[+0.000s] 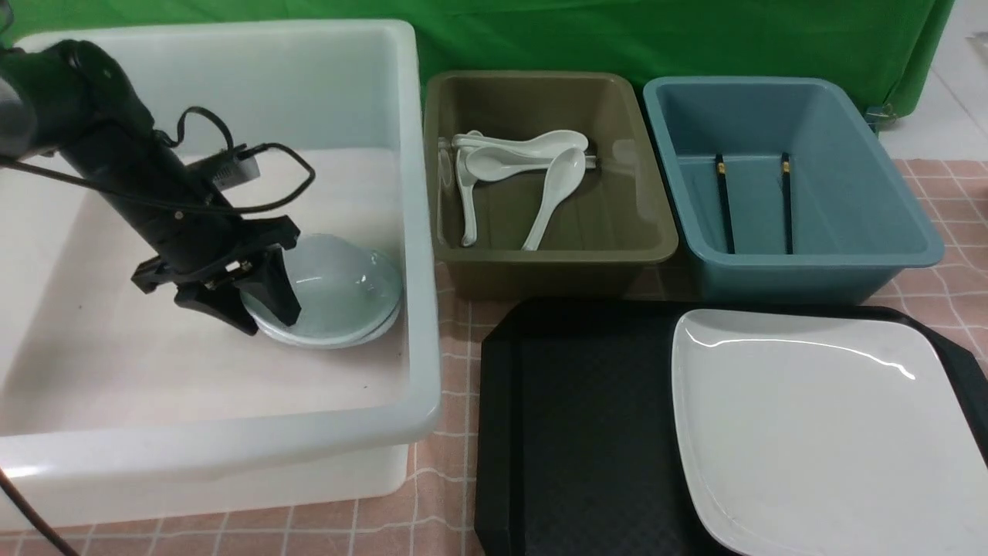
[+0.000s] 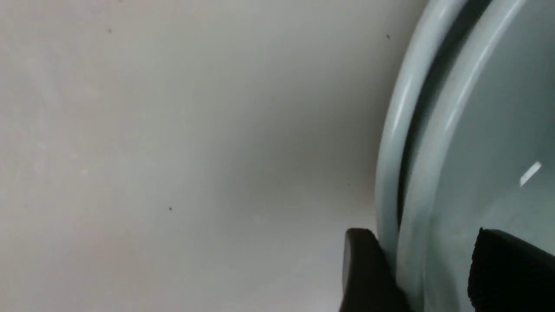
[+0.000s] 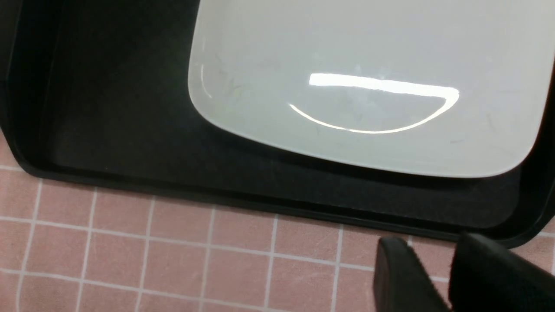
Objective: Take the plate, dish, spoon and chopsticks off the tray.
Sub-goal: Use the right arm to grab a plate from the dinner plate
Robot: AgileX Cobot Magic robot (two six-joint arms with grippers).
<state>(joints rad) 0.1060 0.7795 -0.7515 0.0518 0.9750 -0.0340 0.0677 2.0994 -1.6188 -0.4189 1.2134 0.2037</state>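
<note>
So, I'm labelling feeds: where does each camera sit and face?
Front: between the arms, facing forward over white tub, tray and plate; left arm shows.
Left wrist: on the left arm, facing the stacked dishes inside the tub; left pincer shows.
Right wrist: faces down at the tray's rim and plate; right pincer shows.
Front and right wrist share plate and tray.

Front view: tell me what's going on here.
The left end effector is down in the white tub, its fingers straddling the rim of the stacked pale dishes; whether it grips them is unclear. The spoons lie in the olive tub and the chopsticks in the blue tub. Only the plate is on the tray. The right end effector hovers empty over the tablecloth beside the tray's edge.
</note>
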